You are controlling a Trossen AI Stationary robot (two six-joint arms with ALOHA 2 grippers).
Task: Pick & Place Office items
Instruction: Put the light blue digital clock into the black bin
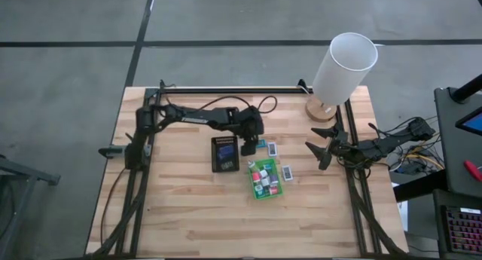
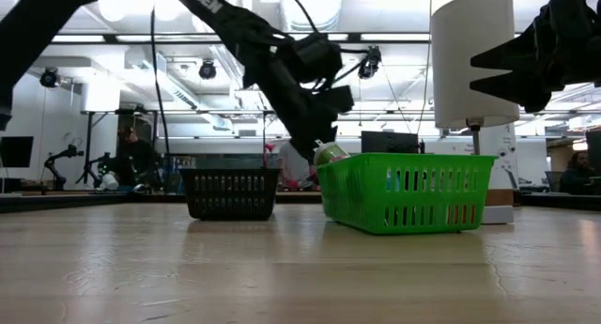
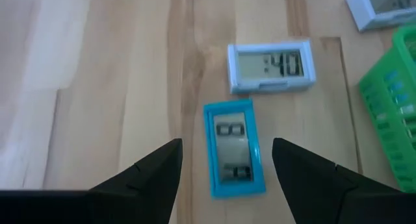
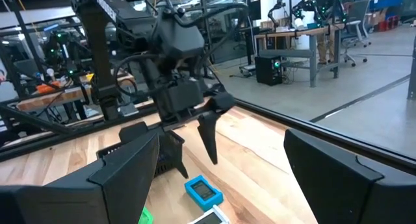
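left gripper (image 3: 224, 160), jaws wide, poised over a teal clock (image 3: 234, 148) lying on the table (image 1: 181, 207); beside it a white clock (image 3: 271, 66) reading "40". right gripper (image 1: 320, 148), jaws wide, waits at the table's right edge.

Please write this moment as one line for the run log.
left claw: open, above teal clock | right claw: open, waiting at table edge | green tray: holds items

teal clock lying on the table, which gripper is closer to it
Left. The left gripper hangs open right over the teal clock, fingers either side of it. The right gripper waits open at the table's right edge, well away, near the lamp.
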